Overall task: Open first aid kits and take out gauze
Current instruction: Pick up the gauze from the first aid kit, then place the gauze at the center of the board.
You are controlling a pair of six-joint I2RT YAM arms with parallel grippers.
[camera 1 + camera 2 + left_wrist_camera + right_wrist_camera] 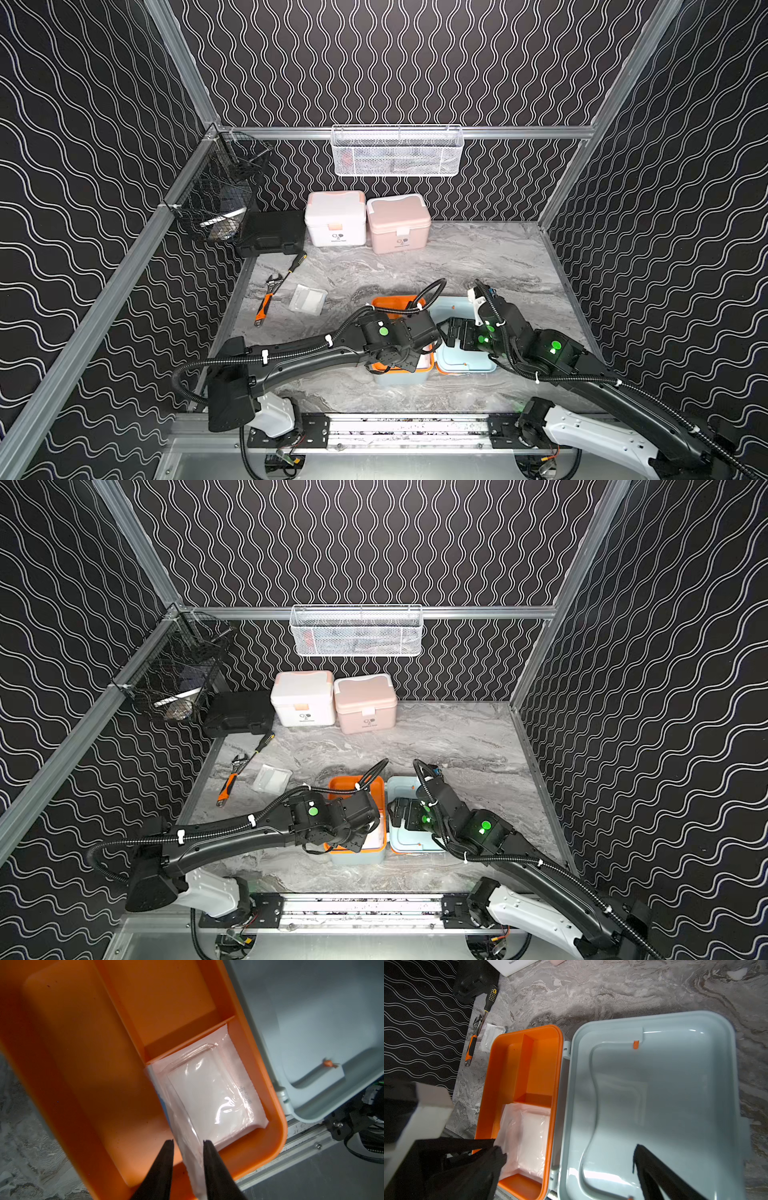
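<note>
The light blue first aid kit (399, 379) lies open near the front, its lid (467, 362) (675, 1084) folded to the right. Its orange tray (83, 1064) (517, 1064) holds a white gauze packet (212, 1093) (533, 1132). My left gripper (188, 1142) (419, 359) reaches into the tray, closing on that packet's raised edge. My right gripper (569, 1155) (451, 332) hangs wide open over the lid's inside, holding nothing. Another gauze packet (308, 298) (272, 778) lies on the table to the left. The white kit (336, 218) and the pink kit (399, 224) stand closed at the back.
A black hard case (272, 232) sits at the back left, with a screwdriver (296, 262) and an orange-handled wrench (266, 301) in front of it. A white mesh basket (397, 151) hangs on the back wall, a black wire basket (220, 199) on the left rail.
</note>
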